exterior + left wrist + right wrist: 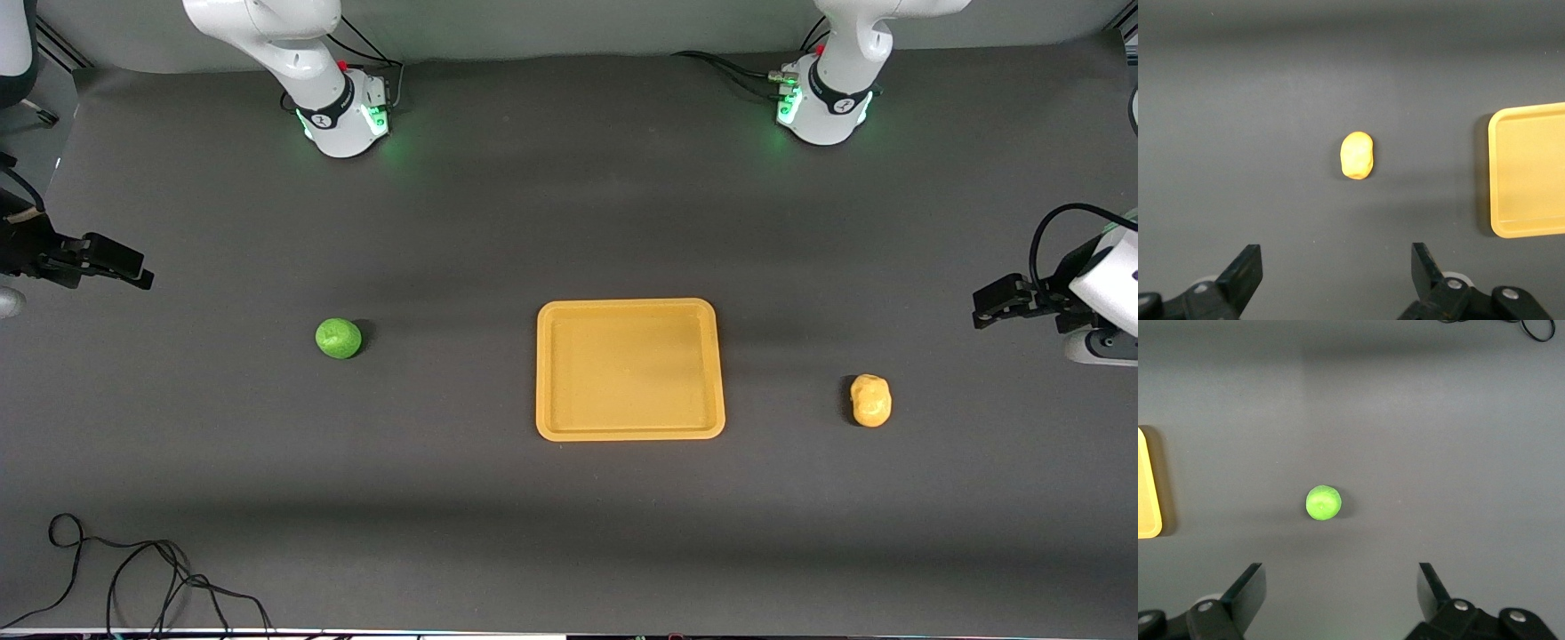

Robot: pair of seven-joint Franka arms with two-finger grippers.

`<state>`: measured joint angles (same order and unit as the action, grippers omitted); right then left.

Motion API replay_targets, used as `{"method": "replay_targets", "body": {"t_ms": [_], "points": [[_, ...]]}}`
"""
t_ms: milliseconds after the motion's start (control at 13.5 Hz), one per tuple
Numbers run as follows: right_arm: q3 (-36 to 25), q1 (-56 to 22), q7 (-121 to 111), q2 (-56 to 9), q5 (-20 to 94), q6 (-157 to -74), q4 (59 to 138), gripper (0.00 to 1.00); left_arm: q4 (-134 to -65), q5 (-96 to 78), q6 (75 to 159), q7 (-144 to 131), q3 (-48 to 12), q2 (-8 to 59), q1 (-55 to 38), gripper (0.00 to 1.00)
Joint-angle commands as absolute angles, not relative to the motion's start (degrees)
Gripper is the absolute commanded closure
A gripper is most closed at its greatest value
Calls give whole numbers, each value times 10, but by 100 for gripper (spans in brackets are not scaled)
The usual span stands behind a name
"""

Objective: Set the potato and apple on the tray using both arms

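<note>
Two arms stand over a dark grey table (569, 533); front view: tray (630, 305) central, apple (339, 339) toward the right arm's end, potato (870, 400) toward the left arm's. Left wrist view: left gripper (1335, 273) spread wide, holding nothing, over the table near the potato (1357, 155). Right wrist view: right gripper (1341, 590) likewise spread, empty, near the apple (1323, 503).

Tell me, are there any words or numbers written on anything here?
None can be read.
The apple, the potato and the tray are plain, with no writing.
Small white marks on the black bands of the arm bases are too small to read.
</note>
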<state>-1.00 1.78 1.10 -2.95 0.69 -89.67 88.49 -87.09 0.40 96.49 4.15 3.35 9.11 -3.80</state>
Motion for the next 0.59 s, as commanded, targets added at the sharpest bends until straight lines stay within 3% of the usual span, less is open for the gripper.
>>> {"method": "replay_targets", "body": {"t_ms": [0,519], "points": [[-6,23,4,-20,1,-892,890,0,-875,9,959,40,35,83,-46,1],[-6,23,5,-21,-1,-891,890,0,-883,8,959,29,34,76,-48,1]]}}
